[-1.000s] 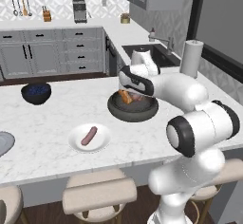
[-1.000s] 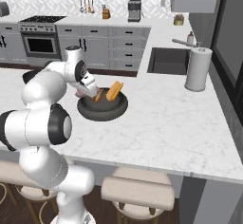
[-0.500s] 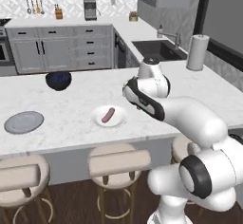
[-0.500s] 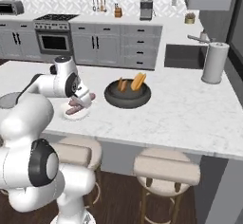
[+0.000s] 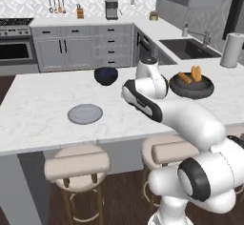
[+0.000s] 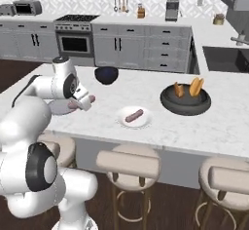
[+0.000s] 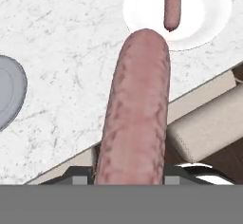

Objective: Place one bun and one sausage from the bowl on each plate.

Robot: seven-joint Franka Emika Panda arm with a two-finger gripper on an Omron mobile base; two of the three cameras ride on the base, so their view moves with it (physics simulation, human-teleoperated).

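My gripper is shut on a pinkish-brown sausage, held above the counter near its front edge, between the two plates. The matte grey plate lies bare to the left; in the right base view the arm partly hides the grey plate. On the white plate lies the other sausage; the hand view has this white plate and sausage at the top, and the grey plate at the left edge. Two orange-tan buns stand in the wide dark bowl to the right.
A glossy dark blue bowl stands farther back on the counter. Padded stools line the counter's front edge; one stool shows below the edge in the hand view. A sink and paper towel roll sit beyond the bowl.
The base has driven left, so both base views shifted. The gripper came out of the dark bowl with a sausage, passed over the white plate and now hangs left of it.
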